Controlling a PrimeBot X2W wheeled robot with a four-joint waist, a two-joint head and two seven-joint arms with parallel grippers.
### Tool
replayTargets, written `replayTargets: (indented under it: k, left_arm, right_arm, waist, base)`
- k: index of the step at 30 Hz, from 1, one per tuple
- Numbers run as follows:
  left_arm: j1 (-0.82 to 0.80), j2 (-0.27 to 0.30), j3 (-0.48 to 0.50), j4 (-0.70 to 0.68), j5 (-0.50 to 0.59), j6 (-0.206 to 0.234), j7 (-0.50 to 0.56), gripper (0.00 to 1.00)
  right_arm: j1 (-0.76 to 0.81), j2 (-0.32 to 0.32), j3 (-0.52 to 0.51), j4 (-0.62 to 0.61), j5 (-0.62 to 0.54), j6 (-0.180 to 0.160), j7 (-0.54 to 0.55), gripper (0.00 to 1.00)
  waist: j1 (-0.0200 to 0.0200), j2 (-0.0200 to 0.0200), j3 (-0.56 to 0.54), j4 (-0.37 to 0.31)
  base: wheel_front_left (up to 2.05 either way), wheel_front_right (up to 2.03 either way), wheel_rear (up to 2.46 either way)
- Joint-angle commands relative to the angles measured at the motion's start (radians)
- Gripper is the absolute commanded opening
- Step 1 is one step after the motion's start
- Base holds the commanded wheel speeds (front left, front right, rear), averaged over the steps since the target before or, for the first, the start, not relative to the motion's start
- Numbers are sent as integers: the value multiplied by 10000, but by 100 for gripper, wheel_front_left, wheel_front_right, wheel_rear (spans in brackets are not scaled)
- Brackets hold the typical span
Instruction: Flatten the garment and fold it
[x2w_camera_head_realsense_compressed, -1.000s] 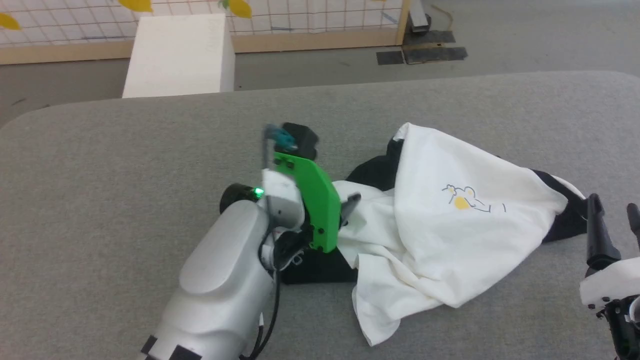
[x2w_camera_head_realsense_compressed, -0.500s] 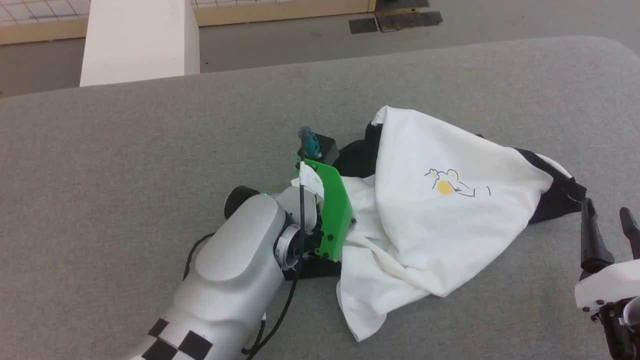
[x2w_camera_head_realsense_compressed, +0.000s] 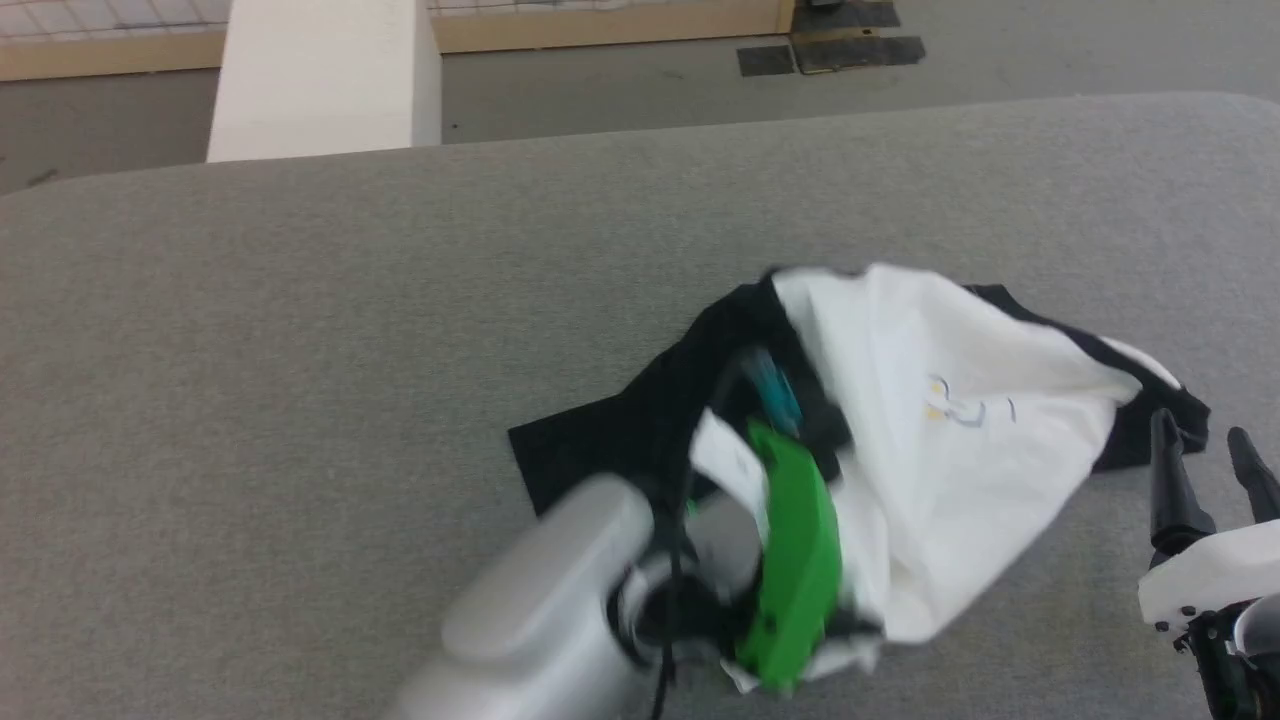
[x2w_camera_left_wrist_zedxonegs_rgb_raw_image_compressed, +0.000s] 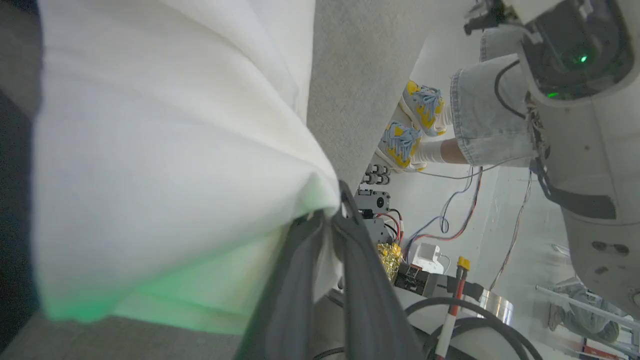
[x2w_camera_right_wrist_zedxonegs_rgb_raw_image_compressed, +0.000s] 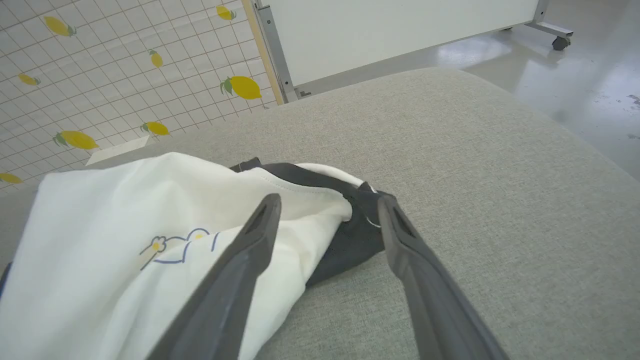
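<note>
Pale grey L forearm (x2w_camera_head_realsense_compressed: 545, 610), green wrist plate (x2w_camera_head_realsense_compressed: 795, 560), white R wrist (x2w_camera_head_realsense_compressed: 1205, 575), dark fingers (x2w_camera_right_wrist_zedxonegs_rgb_raw_image_compressed: 420, 280)

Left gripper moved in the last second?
Yes. Against the white box, the left gripper has pulled back toward the robot and rightward, jaws shut on the garment.

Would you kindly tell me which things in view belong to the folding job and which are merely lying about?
Job: garment; left gripper, shut on its white cloth; right gripper, open beside it; grey table.
Lying about: white block; lemon-print screen; a person's shoes.
</note>
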Motion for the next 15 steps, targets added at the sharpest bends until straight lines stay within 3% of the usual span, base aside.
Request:
replayTargets:
  k: [1, 5, 9, 10, 11, 15]
  left_arm:
    - [483, 197, -257, -273, -304, -61, 288, 0]
    - [1199, 905, -1599, -927, -443, -67, 1000, 0]
    - [1559, 1138, -1826, -872, -620, -68, 814, 0]
    - [1582, 1120, -1762, -876, -666, -69, 681, 25]
    - [1593, 1068, -1600, -900, -760, -69, 479, 100]
    - [1153, 993, -697, -1143, -704, 2, -437, 100]
  right_arm:
    - [58, 8, 34, -32, -34, -13, 35, 100]
    - [-31, 8, 147, -86, 26, -13, 126, 100]
    - [-56, 8, 171, -120, -14, -13, 143, 100]
    - [-51, 8, 175, -125, -26, -13, 153, 100]
    - [-45, 8, 173, -117, -23, -13, 161, 100]
    - [-19, 8, 156, -76, -36, -13, 176, 100]
  waist:
    - [0, -1, -85, 210]
    - [0, -1, -39, 378]
    - [0, -1, -36, 480]
    - [0, -1, -42, 495]
    - [0, -1, -60, 515]
    - [0, -1, -145, 582]
  base:
    - [0, 0, 0]
    - [0, 0, 0]
    - [0, 0, 0]
    - [0, 0, 0]
    - [0, 0, 0]
    - [0, 0, 0]
